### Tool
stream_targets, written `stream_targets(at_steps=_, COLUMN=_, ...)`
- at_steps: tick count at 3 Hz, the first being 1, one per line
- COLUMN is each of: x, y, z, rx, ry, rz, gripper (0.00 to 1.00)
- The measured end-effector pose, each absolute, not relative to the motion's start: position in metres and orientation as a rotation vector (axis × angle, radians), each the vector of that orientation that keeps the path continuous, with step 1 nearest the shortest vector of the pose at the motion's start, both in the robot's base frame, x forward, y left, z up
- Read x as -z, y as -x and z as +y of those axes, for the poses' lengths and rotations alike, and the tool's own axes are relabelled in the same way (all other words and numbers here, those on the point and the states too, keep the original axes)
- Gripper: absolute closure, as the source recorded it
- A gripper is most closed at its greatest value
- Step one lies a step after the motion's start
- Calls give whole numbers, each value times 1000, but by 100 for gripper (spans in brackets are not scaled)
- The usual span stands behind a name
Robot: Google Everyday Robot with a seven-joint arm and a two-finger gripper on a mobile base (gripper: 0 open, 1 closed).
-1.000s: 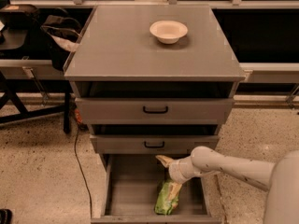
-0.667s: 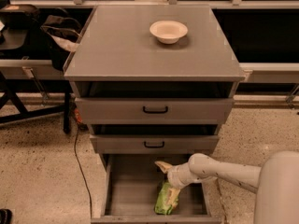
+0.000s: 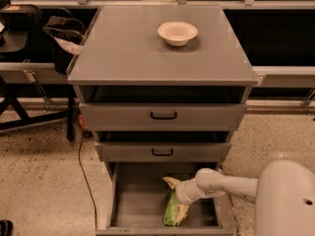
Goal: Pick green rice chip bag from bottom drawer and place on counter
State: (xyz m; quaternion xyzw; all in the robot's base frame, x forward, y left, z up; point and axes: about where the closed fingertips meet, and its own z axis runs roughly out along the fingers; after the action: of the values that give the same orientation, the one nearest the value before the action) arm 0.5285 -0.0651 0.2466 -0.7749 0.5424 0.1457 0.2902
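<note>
The green rice chip bag (image 3: 174,212) lies lengthwise on the grey floor of the pulled-out bottom drawer (image 3: 135,200), toward its right side. My white arm reaches in from the lower right, and the gripper (image 3: 173,190) is down inside the drawer right at the bag's far end. The wrist covers that end of the bag. Two pale fingertips show past the wrist. The counter (image 3: 128,48) is the flat grey top of the cabinet, with a cream bowl (image 3: 177,33) standing on it at the back right.
Above the bottom drawer, two drawers with black handles (image 3: 163,116) are pulled out partway. A black cable (image 3: 83,168) hangs down the cabinet's left side to the speckled floor. Dark chair legs and bags (image 3: 59,31) stand at the left.
The arm has dropped lower into the drawer and the gripper has moved down and left onto the far end of the bag. The bag has not moved.
</note>
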Motion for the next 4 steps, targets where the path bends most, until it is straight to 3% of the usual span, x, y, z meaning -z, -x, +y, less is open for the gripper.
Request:
stream_targets(at_steps=3, x=-237, y=-539, z=-76, rx=-91, ry=2166, rz=1525, gripper=0)
stream_targets(at_steps=4, x=-237, y=-539, z=-76, rx=-91, ry=2166, rz=1524, gripper=0)
